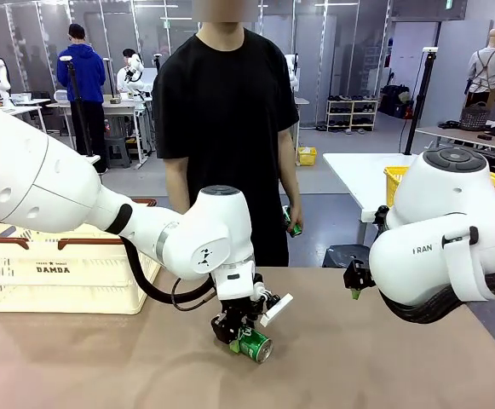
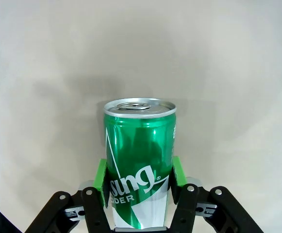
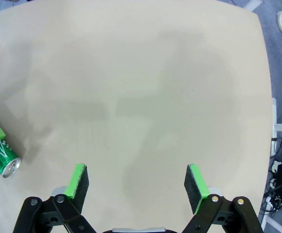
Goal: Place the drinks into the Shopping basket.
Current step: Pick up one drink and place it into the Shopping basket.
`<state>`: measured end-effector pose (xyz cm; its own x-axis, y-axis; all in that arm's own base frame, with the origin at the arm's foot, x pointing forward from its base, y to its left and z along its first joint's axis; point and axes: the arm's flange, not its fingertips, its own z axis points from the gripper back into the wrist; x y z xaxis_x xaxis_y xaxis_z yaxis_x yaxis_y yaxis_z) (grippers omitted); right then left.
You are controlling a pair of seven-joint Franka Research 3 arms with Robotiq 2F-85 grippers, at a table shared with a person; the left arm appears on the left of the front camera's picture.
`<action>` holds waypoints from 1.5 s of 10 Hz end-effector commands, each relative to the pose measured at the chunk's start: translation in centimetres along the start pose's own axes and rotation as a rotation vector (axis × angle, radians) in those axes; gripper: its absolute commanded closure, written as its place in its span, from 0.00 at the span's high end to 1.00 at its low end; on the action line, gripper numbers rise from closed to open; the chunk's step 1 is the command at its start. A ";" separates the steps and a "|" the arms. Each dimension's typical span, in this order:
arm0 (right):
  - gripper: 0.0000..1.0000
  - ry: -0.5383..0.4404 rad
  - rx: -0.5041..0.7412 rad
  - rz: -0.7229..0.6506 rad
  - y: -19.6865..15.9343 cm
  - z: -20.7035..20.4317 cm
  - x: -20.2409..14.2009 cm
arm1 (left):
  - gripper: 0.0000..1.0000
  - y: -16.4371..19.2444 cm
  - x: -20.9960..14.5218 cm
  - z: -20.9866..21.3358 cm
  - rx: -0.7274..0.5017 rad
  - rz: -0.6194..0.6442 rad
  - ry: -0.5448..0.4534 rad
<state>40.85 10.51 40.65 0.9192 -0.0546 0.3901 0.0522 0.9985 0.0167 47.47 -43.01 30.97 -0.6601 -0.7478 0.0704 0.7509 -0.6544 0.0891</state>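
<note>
Beige surface point(image 1: 383, 358), lab behind: left claw point(image 2: 139, 172) is clamped on the green can point(image 1: 254, 345), which lies on its side at 6 o'clock; right claw point(image 3: 137, 183) gapes wide, holding nothing. Shopping basket point(image 1: 60, 273) sits at 9 o'clock, well apart, with no drink visible inside; the person's hand point(image 1: 288, 209) at 12 o'clock holds what looks like a second green can point(image 1: 293, 227). Only the grasp looks done; lift, carry and drop are left.

Left arm stretched low, left pincer point(image 1: 238, 334) clamped on green can point(image 2: 140, 145), right pincer point(image 3: 136, 187) spread wide, held higher
</note>
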 end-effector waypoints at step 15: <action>1.00 -0.002 0.001 -0.001 0.0 -0.1 0.0 | 0.11 -5.0 -3.8 15.4 0.107 0.508 -0.004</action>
<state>40.85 10.51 40.64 0.9192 -0.0546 0.3900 0.0522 0.9985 0.0167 46.90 -35.59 45.03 -0.2249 -0.9639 0.1425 0.9679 -0.2042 0.1463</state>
